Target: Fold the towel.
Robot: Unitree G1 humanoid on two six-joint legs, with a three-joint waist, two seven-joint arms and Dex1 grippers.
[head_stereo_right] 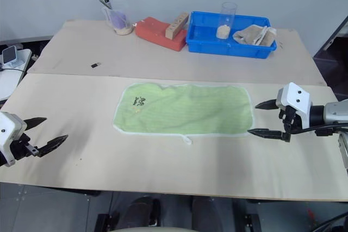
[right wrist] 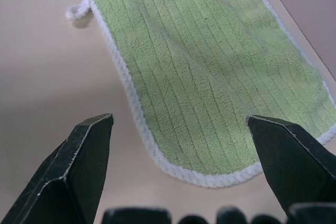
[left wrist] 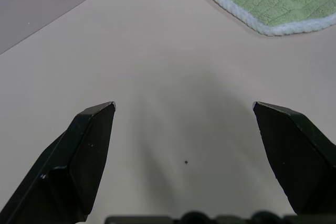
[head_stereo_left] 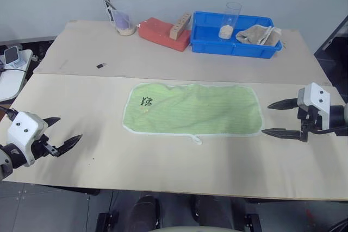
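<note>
Surveying the table (head_stereo_left: 81, 161) first: a blue tray (head_stereo_left: 235, 44) stands at the far edge, well apart from the towel (head_stereo_left: 191, 108). Inside the tray are a clear cup (head_stereo_left: 230, 21) and a beige-grey rag (head_stereo_left: 260, 35). Beside the tray, on its left, lie a red block (head_stereo_left: 162, 32) with a wooden piece (head_stereo_left: 180, 25) on it, then a clear beaker (head_stereo_left: 123, 21). A small dark object (head_stereo_left: 101, 66) rests between the beaker and the towel. Nothing lies between my pincers and the towel.

The towel is spread flat at the table's centre, logo (head_stereo_left: 147, 101) toward its left end, white loop (head_stereo_left: 196, 139) on the near edge.

My right pincer (head_stereo_left: 280, 118) sits just beside the towel's right edge, fingers spread wide, holding nothing. My left pincer (head_stereo_left: 61, 132) sits well apart from the towel's left end, fingers likewise spread wide above bare table, holding nothing.
</note>
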